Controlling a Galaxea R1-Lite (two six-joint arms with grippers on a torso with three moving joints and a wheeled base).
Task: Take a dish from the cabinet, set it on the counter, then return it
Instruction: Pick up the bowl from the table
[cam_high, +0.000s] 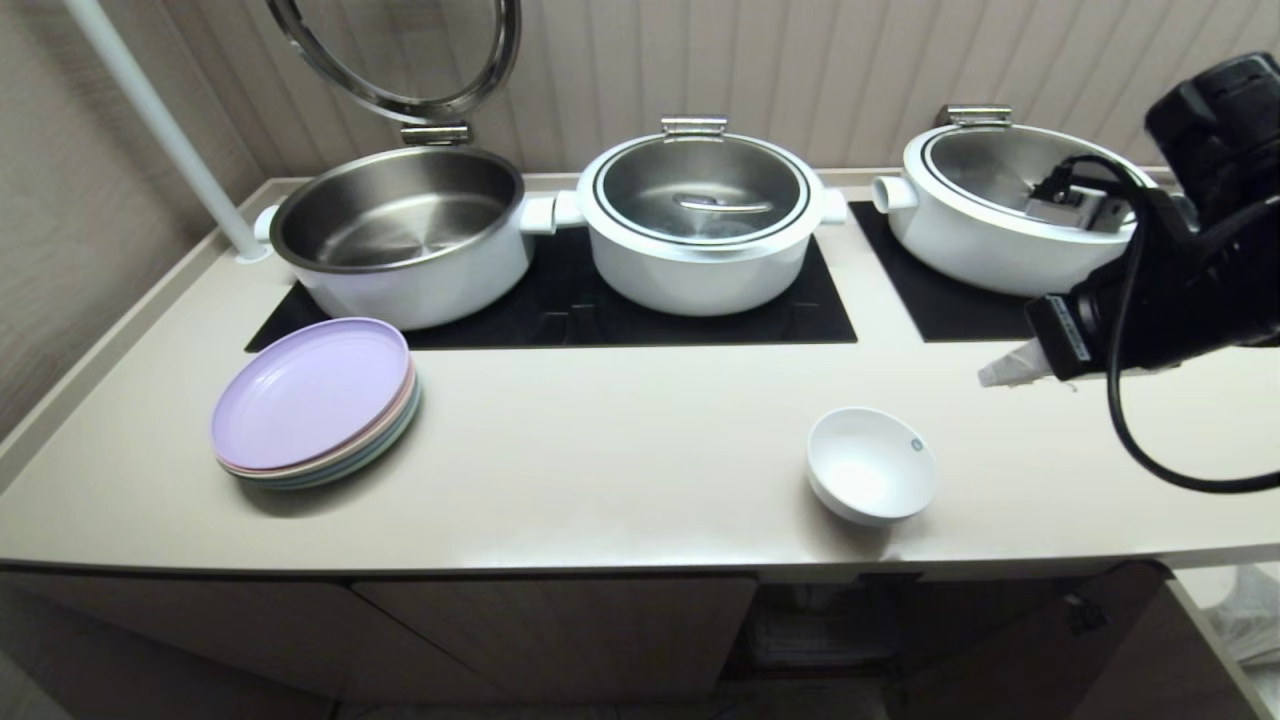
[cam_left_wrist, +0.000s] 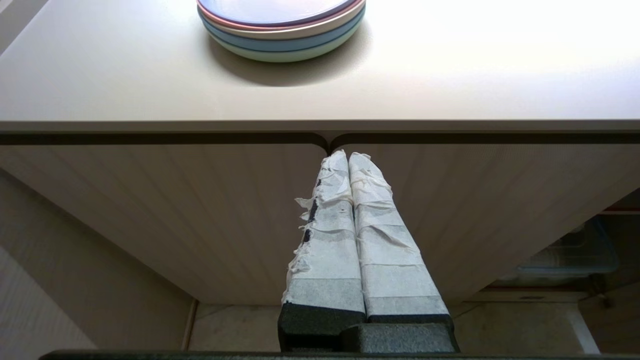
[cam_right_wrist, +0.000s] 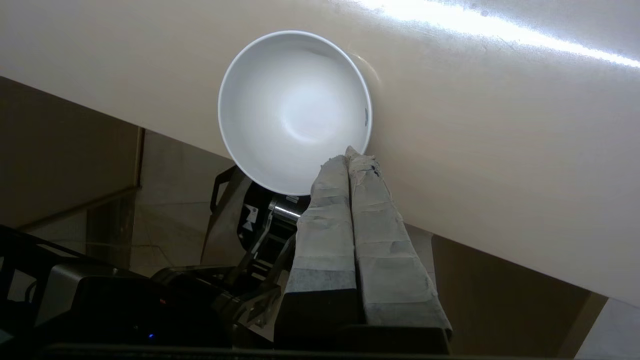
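The dish (cam_high: 871, 465) stands upright on the surface (cam_high: 600, 440) close to its front edge, probably so it stays within easy reach of the open cabinet (cam_high: 820, 630) below. The right tool (cam_high: 1000, 374) hangs above the surface, beyond and beside the dish, its taped fingers (cam_right_wrist: 345, 210) pressed together, holding nothing. The left tool (cam_left_wrist: 348, 159) rests low before the cabinet doors, fingers together and empty, below the stacked plates (cam_high: 315, 400).

Head cam looks down on counter (cam_high: 620, 450); wrist cams low, near its edge.
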